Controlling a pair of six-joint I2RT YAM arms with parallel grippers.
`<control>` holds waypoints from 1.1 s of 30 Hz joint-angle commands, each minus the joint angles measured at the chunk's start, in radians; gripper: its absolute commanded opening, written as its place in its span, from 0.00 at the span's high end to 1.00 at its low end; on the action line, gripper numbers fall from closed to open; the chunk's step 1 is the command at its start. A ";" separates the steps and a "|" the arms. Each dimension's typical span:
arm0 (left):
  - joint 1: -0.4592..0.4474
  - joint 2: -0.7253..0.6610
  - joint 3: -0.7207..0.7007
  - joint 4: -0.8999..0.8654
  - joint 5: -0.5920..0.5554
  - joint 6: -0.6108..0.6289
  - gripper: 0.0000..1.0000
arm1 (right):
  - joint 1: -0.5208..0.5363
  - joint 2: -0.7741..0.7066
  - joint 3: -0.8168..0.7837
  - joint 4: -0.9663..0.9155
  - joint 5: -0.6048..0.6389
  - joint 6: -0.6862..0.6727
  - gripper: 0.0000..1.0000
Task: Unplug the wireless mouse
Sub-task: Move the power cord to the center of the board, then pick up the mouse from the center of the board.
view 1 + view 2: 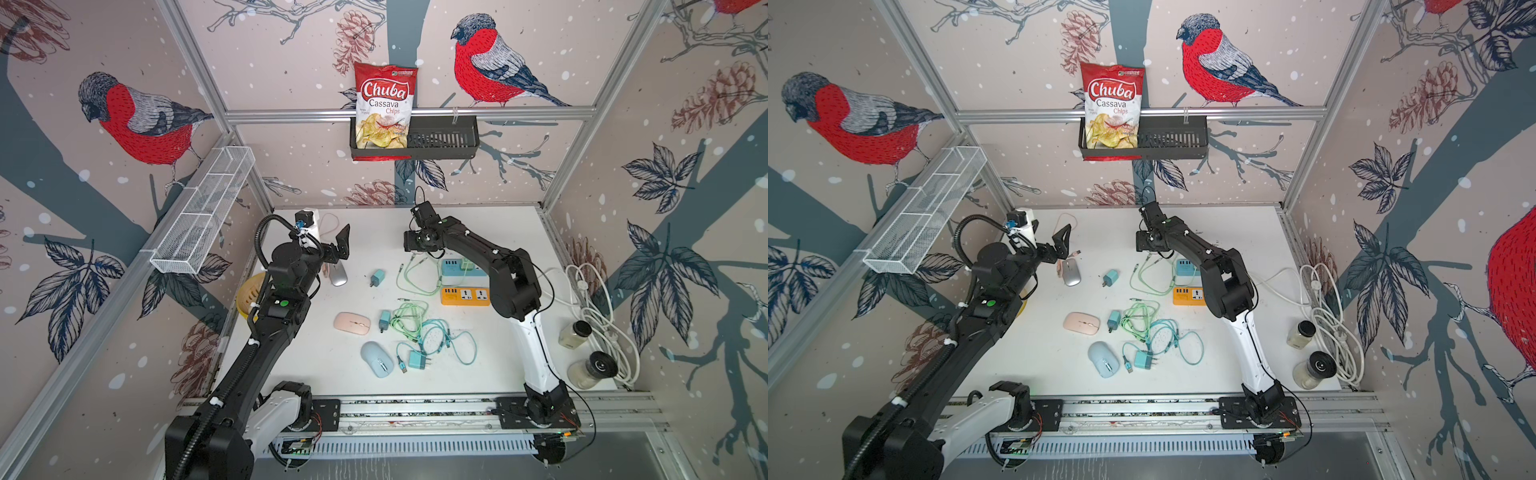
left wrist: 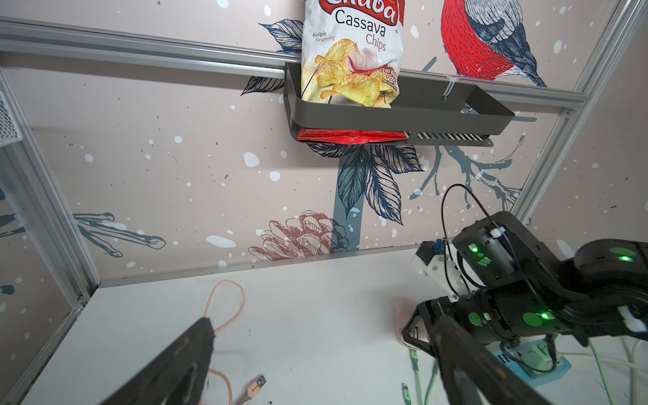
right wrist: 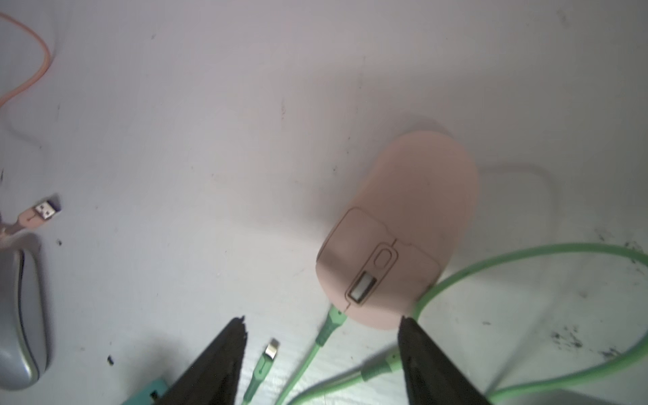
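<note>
A: How is the right end effector (image 3: 322, 321)?

B: Fingers (image 3: 214, 364) spread wide, gripping nothing. Between them lies the green cable (image 3: 324, 333), its plug seated in the pink wireless mouse (image 3: 399, 231) just beyond the tips, on the surface (image 3: 210, 140).

A: And the left end effector (image 2: 322, 326)?

B: Also wide and empty, above the surface; an orange cable (image 2: 228, 389) lies beyond it.
</note>
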 commanded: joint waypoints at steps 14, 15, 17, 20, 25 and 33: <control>0.004 -0.024 -0.002 0.067 0.029 -0.018 0.02 | -0.014 0.144 0.186 -0.062 0.193 0.116 0.00; 0.004 -0.024 -0.002 0.068 0.028 -0.018 0.02 | -0.013 0.150 0.201 -0.063 0.196 0.113 0.02; 0.004 -0.025 -0.003 0.068 0.027 -0.018 0.02 | -0.003 0.158 0.228 -0.074 0.231 0.104 0.08; 0.004 -0.027 -0.003 0.069 0.026 -0.017 0.02 | 0.017 0.133 0.246 -0.105 0.292 0.099 0.10; 0.005 -0.031 -0.003 0.071 0.035 -0.021 0.02 | 0.047 0.049 0.176 -0.069 0.331 0.087 0.11; 0.005 -0.028 -0.005 0.071 0.035 -0.021 0.02 | 0.017 0.059 0.186 0.005 0.213 0.092 0.10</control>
